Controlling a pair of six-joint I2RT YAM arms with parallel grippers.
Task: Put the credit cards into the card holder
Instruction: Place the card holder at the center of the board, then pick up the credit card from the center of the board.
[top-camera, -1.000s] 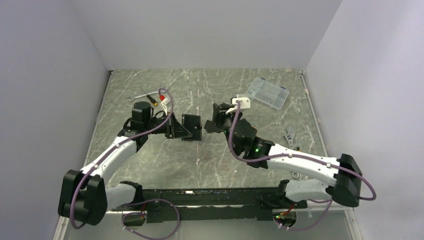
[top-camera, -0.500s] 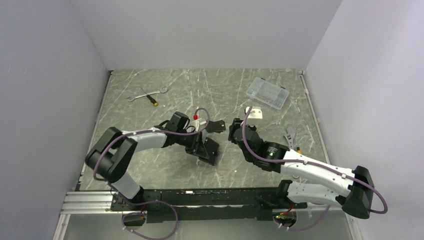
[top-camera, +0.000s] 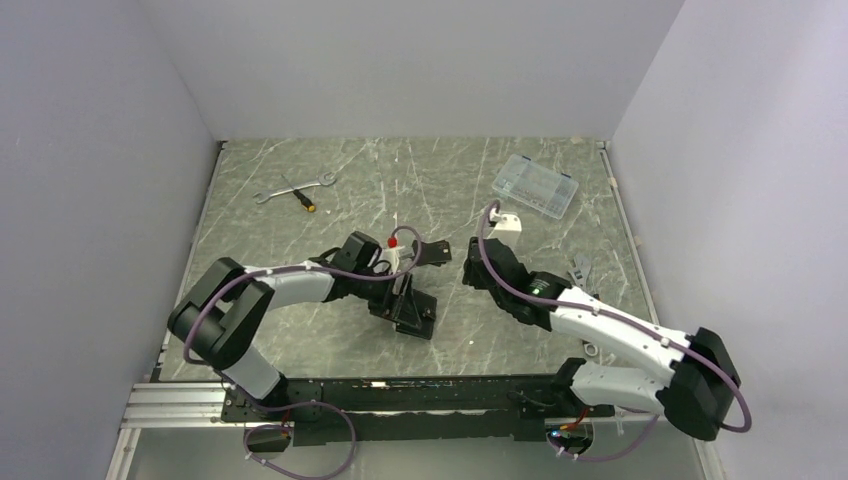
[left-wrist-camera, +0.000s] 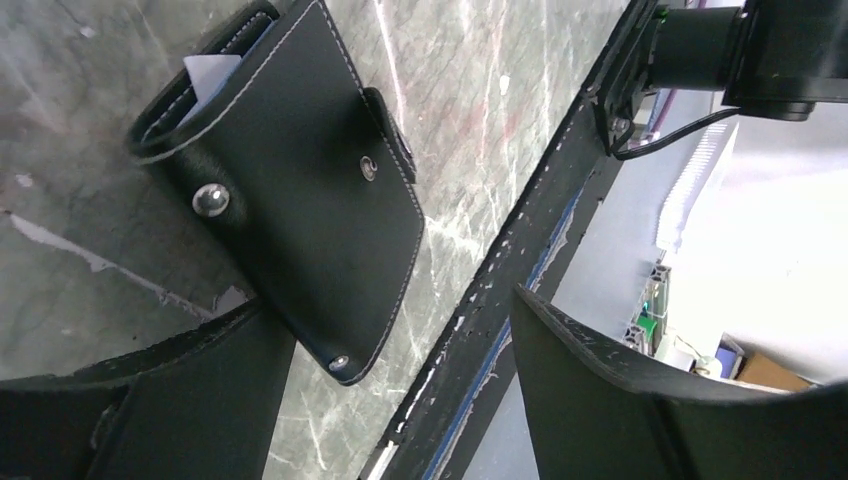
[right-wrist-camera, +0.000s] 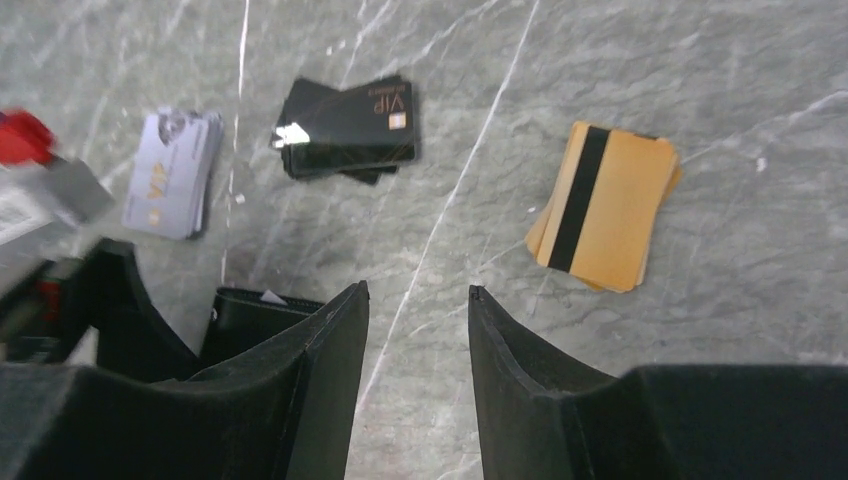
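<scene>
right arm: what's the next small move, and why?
Probably slide the right tool sideways over the orange cards, then lower onto them. It is open and empty, with only bare table in its gap, and the stack lies off to one side, ungripped.

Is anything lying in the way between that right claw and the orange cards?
Nothing visible does. In the right wrist view, only bare table separates the open right gripper from the orange cards. The black cards and grey cards lie off to the side, away from that path.
</scene>
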